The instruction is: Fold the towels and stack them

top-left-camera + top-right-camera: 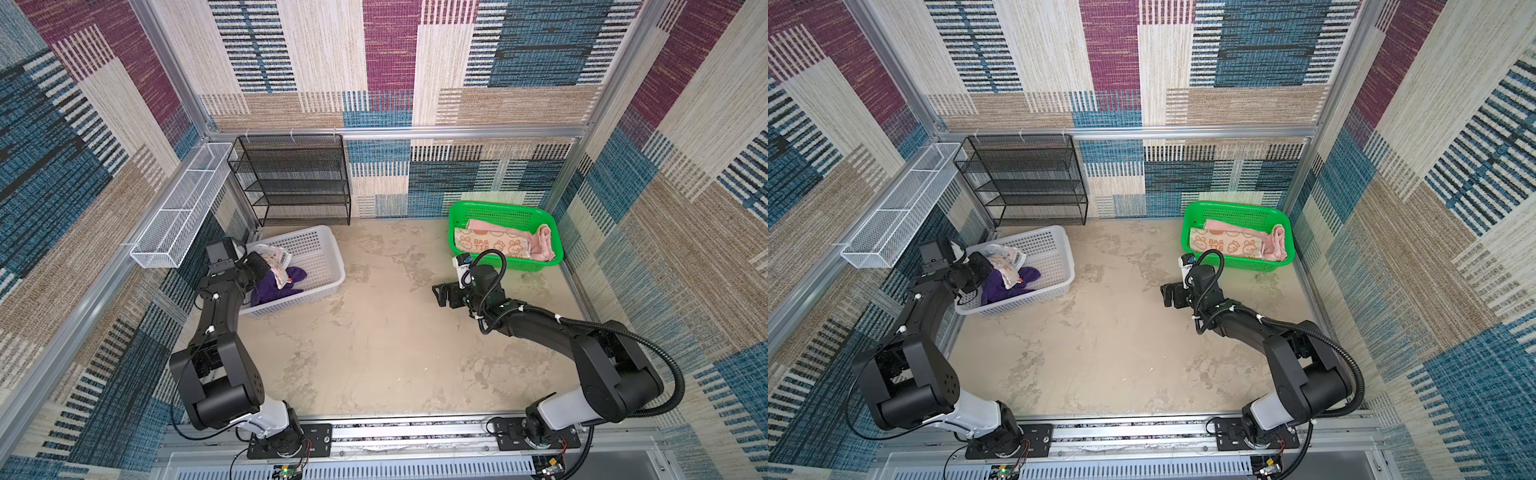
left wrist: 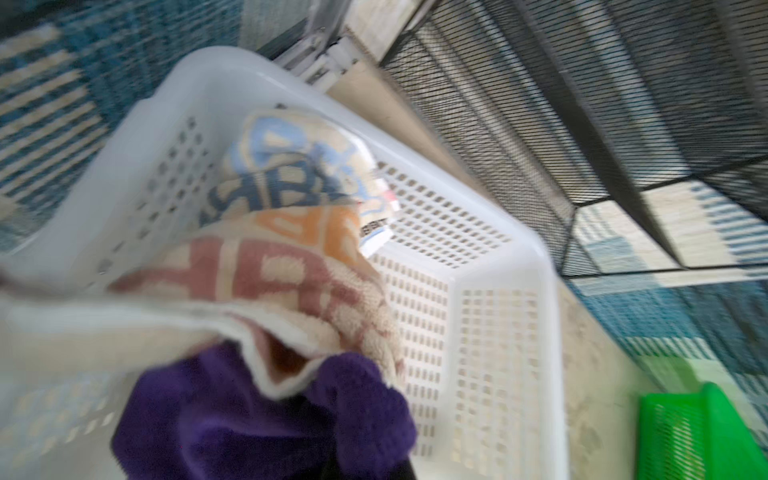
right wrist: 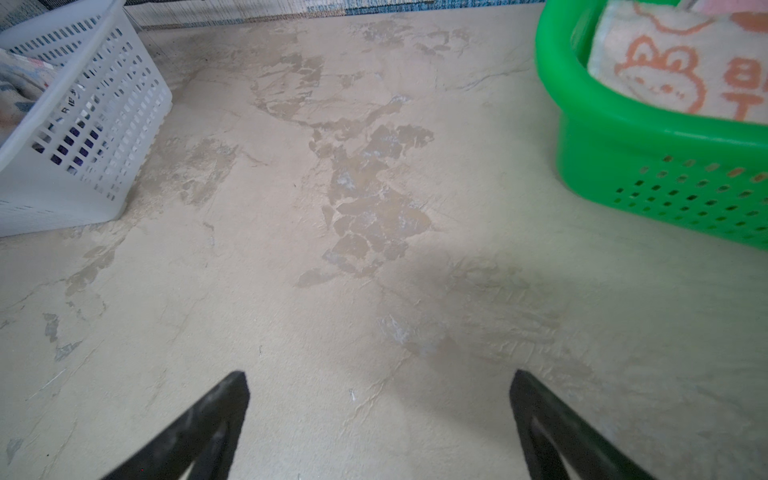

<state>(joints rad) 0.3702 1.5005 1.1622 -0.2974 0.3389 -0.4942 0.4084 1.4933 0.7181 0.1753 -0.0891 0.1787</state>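
A deep purple towel (image 1: 270,291) (image 1: 1000,291) lies crumpled in the white basket (image 1: 320,249) (image 1: 1059,257), under a whitish towel with big coloured letters (image 1: 276,259) (image 1: 1008,262). My left gripper (image 1: 264,277) reaches into this basket. In the left wrist view it (image 2: 361,471) is shut on a bunch of the purple towel (image 2: 249,415), with the lettered towel (image 2: 291,249) draped just beyond. An orange cartoon towel (image 1: 490,241) (image 3: 673,70) and a pink towel (image 1: 544,245) (image 1: 1277,243) lie folded in the green basket (image 1: 503,208). My right gripper (image 1: 437,296) (image 3: 380,378) hovers open over bare tabletop.
A black mesh shelf rack (image 1: 295,183) stands at the back behind the white basket. A white wire tray (image 1: 183,203) hangs on the left wall. The beige tabletop (image 1: 395,332) spreads between the two baskets, and an aluminium rail (image 1: 415,432) runs along the front.
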